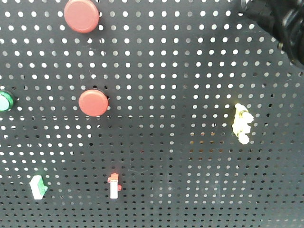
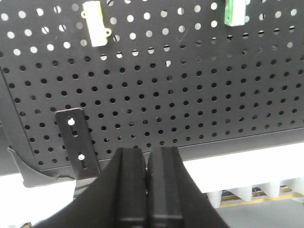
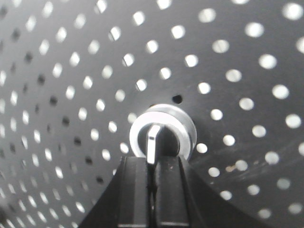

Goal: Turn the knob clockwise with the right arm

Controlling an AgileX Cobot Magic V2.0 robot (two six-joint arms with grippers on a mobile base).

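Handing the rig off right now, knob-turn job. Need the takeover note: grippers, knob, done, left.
Left gripper: jaws shut, empty, parked off the lower edge of the pegboard.
Right gripper: jaws closed to a thin seam, tips at the knob. The lower end of its bar sits at the seam; a firm pinch can't be confirmed.
Knob: on the pegboard, bar about upright in the right wrist view, not visible in the front view.
Done: right arm is at the knob.
Left: the clockwise turn; how much is made, if any, can't be told. Then release and back off.
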